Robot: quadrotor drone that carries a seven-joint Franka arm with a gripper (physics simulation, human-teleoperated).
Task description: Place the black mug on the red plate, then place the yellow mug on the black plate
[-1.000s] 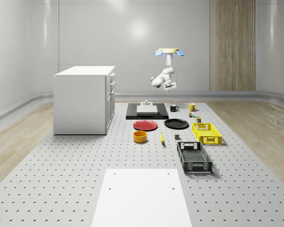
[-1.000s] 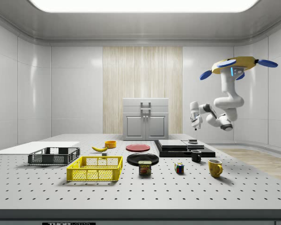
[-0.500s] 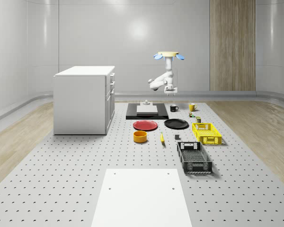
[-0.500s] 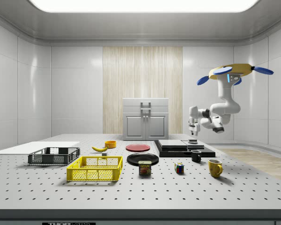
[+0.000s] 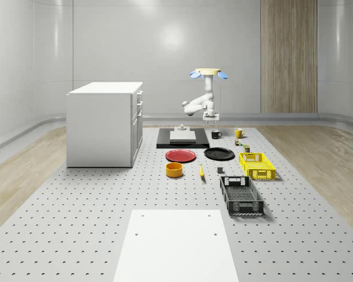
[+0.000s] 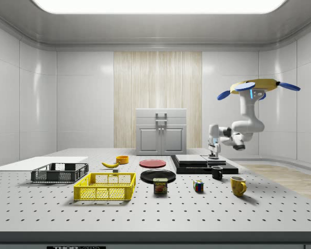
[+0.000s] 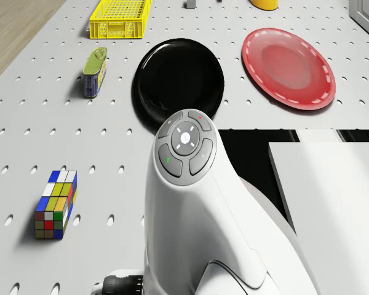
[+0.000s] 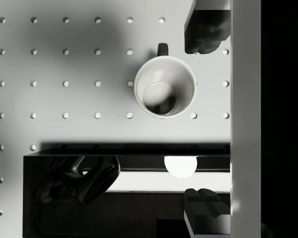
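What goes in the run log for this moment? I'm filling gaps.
phase: approach | drone: hovering beside table | gripper: open, above black mug | red plate: bare

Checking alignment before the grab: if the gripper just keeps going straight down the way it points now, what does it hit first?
Probably the black mug: the open gripper points down near it, though slightly offset toward the black platform.

I counted two mugs, black (image 5: 216,134) and yellow (image 5: 239,133); two plates, red (image 5: 180,155) and black (image 5: 219,154); two crates, yellow (image 5: 257,165) and black (image 5: 241,195).
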